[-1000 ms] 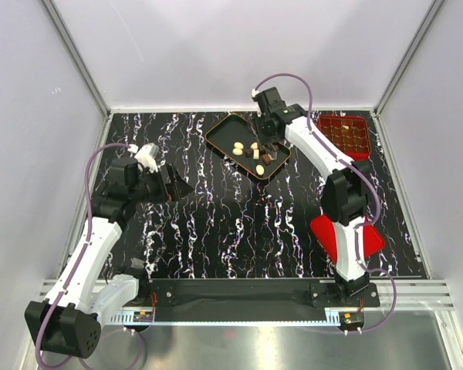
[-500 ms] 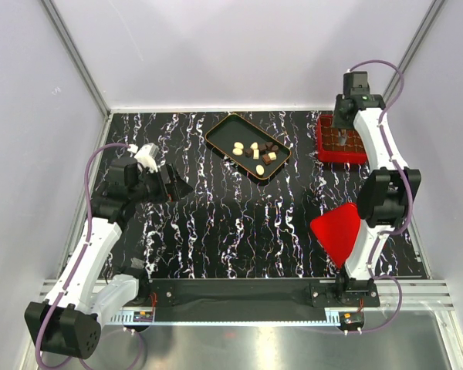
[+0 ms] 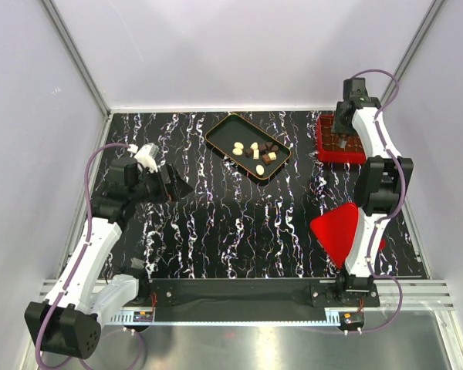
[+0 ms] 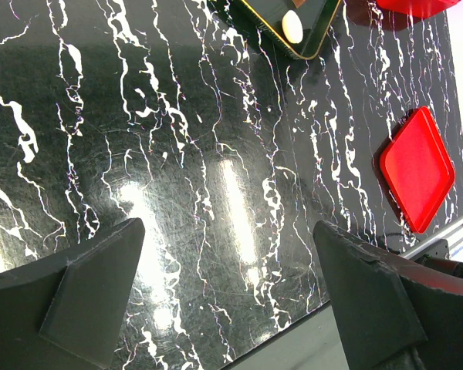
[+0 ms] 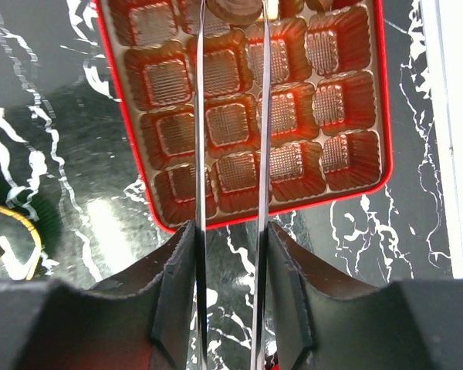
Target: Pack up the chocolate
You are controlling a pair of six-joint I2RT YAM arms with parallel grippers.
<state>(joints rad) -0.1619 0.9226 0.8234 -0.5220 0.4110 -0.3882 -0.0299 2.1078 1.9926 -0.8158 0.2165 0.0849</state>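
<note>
Black marbled tabletop [image 3: 231, 223] carries the lot. R jaws [image 5: 232, 23] are opening around a round brown chocolate [image 5: 233, 6] betw. their thin blades, low over a far cell of the red box [image 5: 336, 104]; the cells the wrist view shows are otherwise empty. L jaws [image 4: 228, 254] stand wide apart w/ nothing in them, above bare tabletop, well away. Approx. ten chocolates [image 3: 255, 153] lie in the black tray [image 3: 228, 132]; the red lid [image 4: 417, 169] lies by the R arm. Looks early on: most pcs left to move, lid not on.
</note>
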